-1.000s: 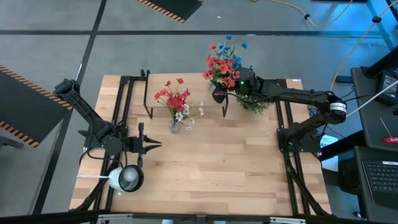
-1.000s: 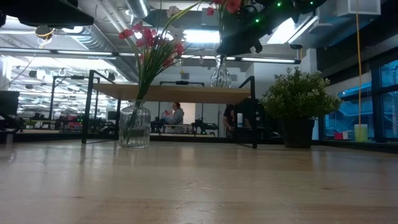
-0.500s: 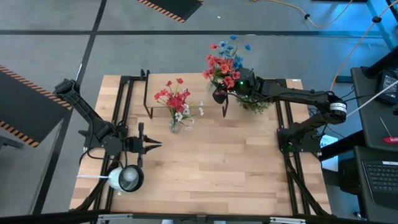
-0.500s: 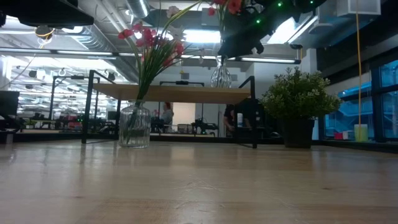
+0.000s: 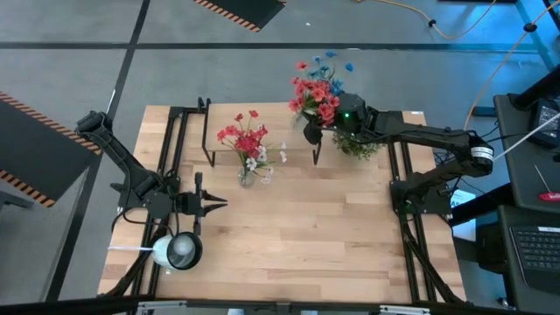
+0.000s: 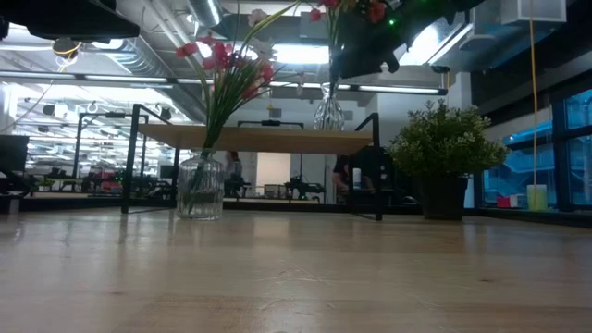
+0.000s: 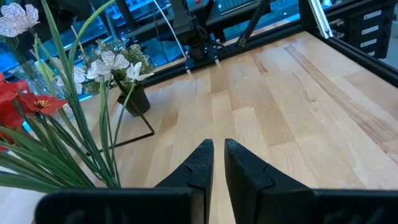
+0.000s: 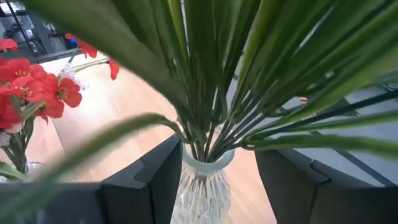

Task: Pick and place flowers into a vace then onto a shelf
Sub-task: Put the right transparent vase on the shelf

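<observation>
A clear glass vase stands by its base on the shelf, near the shelf's right end. It holds red and blue flowers. My right gripper is open around it, with a finger on either side of the vase just below the rim. A second glass vase with red and whitish flowers stands on the tabletop in front of the shelf. My left gripper is shut and waits well above the table's left side. My right gripper comes level from the table's right, with its fingers on either side of the vase's upper body. One finger shows a clear gap to the glass. The other finger lies right beside the glass, and I cannot tell whether it touches.
A bushy green potted plant stands at the table's far right, under my right arm. The shelf's black legs stand on the tabletop. A white round thing lies near the left arm's base. Bare wood fills the table's middle and near side.
My right arm has drawn back a little toward the table's right and slightly up. The red and blue flower heads have swayed a little with it. The vase on the shelf has stayed where it was.
</observation>
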Robot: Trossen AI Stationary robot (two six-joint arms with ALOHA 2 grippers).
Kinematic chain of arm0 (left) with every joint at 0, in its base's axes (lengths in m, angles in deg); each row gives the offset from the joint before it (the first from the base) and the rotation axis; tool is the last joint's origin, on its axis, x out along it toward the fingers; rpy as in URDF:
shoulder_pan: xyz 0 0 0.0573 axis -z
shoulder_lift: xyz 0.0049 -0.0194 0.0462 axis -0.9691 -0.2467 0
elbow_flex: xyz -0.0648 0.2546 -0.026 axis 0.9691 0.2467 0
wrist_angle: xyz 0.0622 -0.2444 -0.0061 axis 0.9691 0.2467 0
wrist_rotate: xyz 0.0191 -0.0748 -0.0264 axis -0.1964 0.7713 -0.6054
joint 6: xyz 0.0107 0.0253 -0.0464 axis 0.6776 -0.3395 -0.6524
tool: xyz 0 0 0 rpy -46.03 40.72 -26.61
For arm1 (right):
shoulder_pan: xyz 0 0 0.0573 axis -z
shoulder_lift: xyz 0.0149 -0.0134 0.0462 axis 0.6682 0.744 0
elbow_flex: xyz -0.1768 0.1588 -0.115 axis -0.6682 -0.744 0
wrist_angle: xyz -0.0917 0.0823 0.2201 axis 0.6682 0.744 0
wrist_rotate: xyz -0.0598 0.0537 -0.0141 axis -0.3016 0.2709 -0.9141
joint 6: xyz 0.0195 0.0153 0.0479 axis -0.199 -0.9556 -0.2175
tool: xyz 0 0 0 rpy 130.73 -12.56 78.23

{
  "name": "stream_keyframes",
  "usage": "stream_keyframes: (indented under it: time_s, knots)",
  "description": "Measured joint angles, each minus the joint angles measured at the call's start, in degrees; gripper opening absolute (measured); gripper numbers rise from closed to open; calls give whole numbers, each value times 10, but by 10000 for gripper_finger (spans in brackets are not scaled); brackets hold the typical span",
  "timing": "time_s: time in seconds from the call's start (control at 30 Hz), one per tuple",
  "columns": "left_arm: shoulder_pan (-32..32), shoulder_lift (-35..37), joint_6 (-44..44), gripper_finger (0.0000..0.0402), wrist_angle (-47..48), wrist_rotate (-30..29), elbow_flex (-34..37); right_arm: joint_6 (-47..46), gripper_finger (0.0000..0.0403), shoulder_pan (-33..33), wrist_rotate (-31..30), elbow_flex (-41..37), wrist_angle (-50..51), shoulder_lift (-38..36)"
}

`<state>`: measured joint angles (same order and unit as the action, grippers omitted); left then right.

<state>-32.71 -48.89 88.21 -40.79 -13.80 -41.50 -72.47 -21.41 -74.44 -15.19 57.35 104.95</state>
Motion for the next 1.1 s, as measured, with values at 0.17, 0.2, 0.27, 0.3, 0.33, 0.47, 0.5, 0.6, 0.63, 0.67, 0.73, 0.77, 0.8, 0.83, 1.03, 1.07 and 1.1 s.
stream_keyframes:
  time_s: [0.17, 0.2, 0.27, 0.3, 0.33, 0.47, 0.5, 0.6, 0.63, 0.67, 0.73, 0.77, 0.8, 0.83, 1.03, 1.07, 1.1]
  knots:
    - [0, 0, 0, 33, 0, 0, 0, -1, 203, -4, 1, 0, 3, -2]
    - [0, 0, 0, 33, 0, 0, 0, -1, 203, -4, 6, 0, 3, -2]
    - [0, 0, 0, 33, 0, 0, 0, -2, 203, -4, 21, 0, 3, -2]
    - [0, 0, 0, 33, 0, 0, 0, -2, 203, -4, 22, 0, 3, -2]
    - [0, 0, 0, 33, 0, 0, 0, -3, 203, -4, 22, 0, 3, -2]
    - [0, 0, 0, 33, 0, 0, 0, -3, 203, -4, 23, 0, 4, -2]
    - [0, 0, 0, 33, 0, 0, 0, -3, 203, -4, 24, 0, 4, -2]
    - [0, 0, 0, 33, 0, 0, 0, -3, 203, -4, 24, 0, 4, -2]
    - [0, 0, 0, 33, 0, 0, 0, -3, 203, -4, 24, 0, 4, -2]
    - [0, 0, 0, 33, 0, 0, 0, -3, 203, -4, 24, 0, 4, -2]
    - [0, 0, 0, 33, 0, 0, 0, -3, 203, -4, 24, 0, 5, -3]
    - [0, 0, -1, 33, 0, 0, 0, -3, 203, -4, 24, 0, 7, -4]
    - [0, 0, -1, 33, 0, 0, 0, -3, 203, -5, 21, 0, 10, -6]
    - [0, 0, -2, 33, 0, 0, 0, -3, 203, -5, 18, 0, 14, -9]
    - [0, 0, -13, 33, 0, 0, 0, -4, 203, -11, 15, 0, 27, -29]
    - [0, 0, -13, 33, 0, 0, 0, -3, 203, -13, 15, 0, 27, -31]
    - [0, 0, -14, 33, 0, 0, 0, -4, 203, -14, 15, 0, 27, -33]
